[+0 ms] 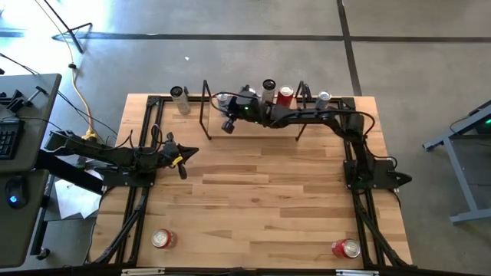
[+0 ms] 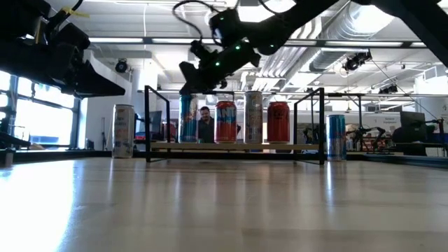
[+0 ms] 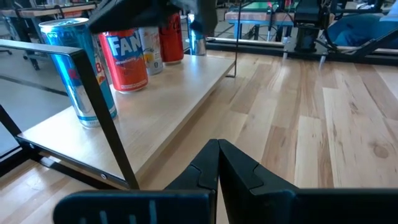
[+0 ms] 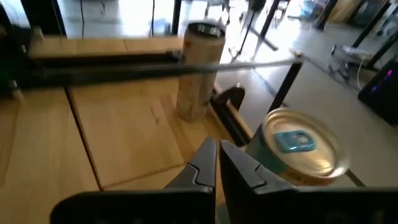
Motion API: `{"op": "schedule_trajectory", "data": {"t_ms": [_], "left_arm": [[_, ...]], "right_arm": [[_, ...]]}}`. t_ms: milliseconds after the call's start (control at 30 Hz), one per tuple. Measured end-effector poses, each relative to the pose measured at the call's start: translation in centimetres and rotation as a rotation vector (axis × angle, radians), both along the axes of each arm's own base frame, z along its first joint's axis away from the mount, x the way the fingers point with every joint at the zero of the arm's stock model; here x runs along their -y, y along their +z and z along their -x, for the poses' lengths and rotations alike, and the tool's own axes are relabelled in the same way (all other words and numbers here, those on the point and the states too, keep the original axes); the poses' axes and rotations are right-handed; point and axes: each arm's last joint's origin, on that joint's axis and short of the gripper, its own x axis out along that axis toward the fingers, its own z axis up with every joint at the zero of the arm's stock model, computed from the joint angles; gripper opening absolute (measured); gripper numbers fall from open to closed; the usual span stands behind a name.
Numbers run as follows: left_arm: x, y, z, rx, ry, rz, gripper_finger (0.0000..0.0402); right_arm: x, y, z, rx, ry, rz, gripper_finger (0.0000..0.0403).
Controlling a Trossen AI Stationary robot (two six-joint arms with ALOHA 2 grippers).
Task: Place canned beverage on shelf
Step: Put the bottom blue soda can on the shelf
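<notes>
Shelf [image 1: 253, 115] stands at the far edge of the tabletop [image 1: 261, 199], black rod frames at both ends. On its plank, per the low view: a blue can [image 2: 188, 117], a red can [image 2: 225, 121], a pale can [image 2: 253, 117] and a second red can [image 2: 278, 121], all upright in a row. The left wrist view shows large white letters "FAN" on the first red can; the remaining text is cut off. Print on the other cans is not legible.

Off the shelf: a pale can [image 1: 180, 100] upright on the tabletop beside its left end, a blue can [image 2: 337, 136] beside its right end, and two red cans standing at the near corners [image 1: 162, 238] [image 1: 346, 248].

Right end effector [image 1: 228, 125] hovers above the shelf's left end, next to the blue can, fingers pressed together, holding nothing. Left end effector [image 1: 182, 157] waits over the tabletop's left side, fingers closed, empty.
</notes>
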Motion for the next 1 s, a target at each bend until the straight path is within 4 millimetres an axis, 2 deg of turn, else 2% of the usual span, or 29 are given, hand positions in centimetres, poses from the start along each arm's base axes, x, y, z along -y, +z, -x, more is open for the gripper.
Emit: {"op": "schedule_trajectory", "data": {"t_ms": [233,433,867,1000], "left_arm": [[0.0,-0.1,0.0,-0.006,0.000,-0.001,0.0000],[0.0,-0.1,0.0,-0.013,-0.001,-0.002,0.0000],[0.0,-0.2,0.0,-0.017,0.000,-0.002,0.0000],[0.0,-0.2,0.0,-0.018,-0.001,-0.002,0.0000]], "right_arm": [[0.4,-0.6,-3.3,-0.178,-0.041,0.008,0.0000],[1.3,-1.9,-4.7,-0.237,-0.130,0.037,0.0000],[3.5,-2.2,-4.2,-0.232,-0.268,0.028,0.0000],[3.7,-2.1,-4.1,-0.231,-0.270,0.028,0.0000]]}}
